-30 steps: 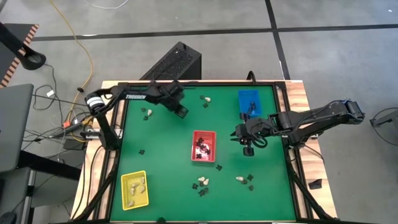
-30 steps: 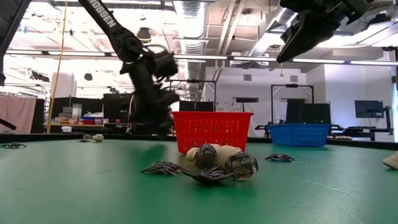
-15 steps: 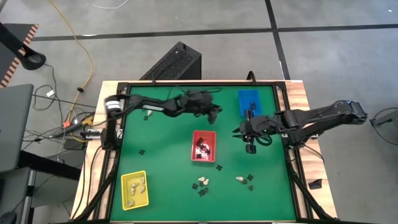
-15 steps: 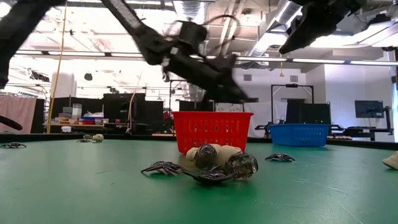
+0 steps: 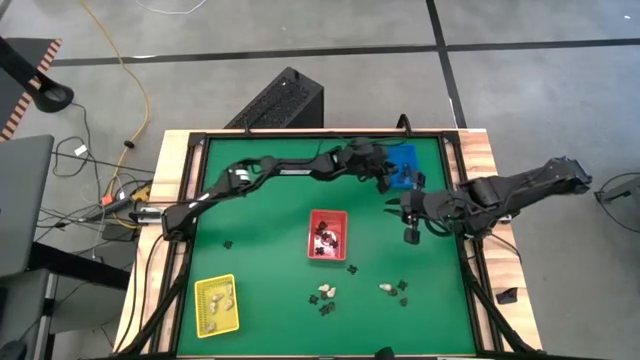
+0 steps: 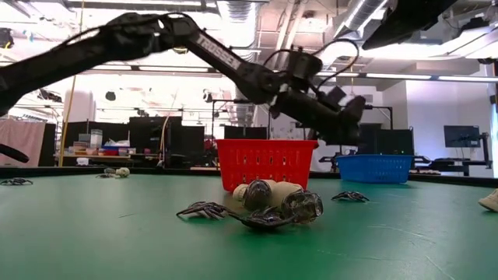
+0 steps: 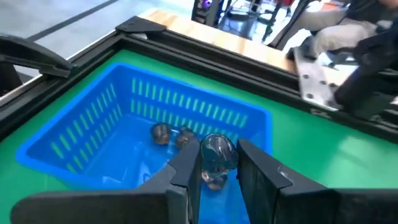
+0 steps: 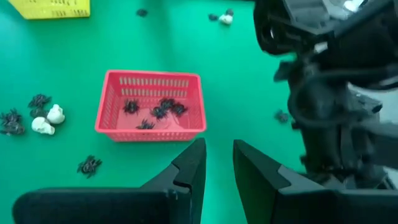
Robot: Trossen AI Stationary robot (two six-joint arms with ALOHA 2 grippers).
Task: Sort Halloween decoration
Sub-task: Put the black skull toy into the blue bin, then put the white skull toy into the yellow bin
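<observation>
Currently, clear decoration piece (image 7: 216, 159) being held in left gripper (image 7: 217, 172) fingers above blue tray (image 7: 87, 134). Early release risking bounce onto bench (image 5: 270, 230). Right gripper (image 8: 217, 163) fingers being kept narrowly apart, empty, near red tray (image 8: 151, 106).

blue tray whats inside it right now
The blue tray holds at least three small brownish pieces on its floor. The left pincer hangs over it, gripping a clear piece. The pincer's fingers hide the floor beneath them.
</observation>
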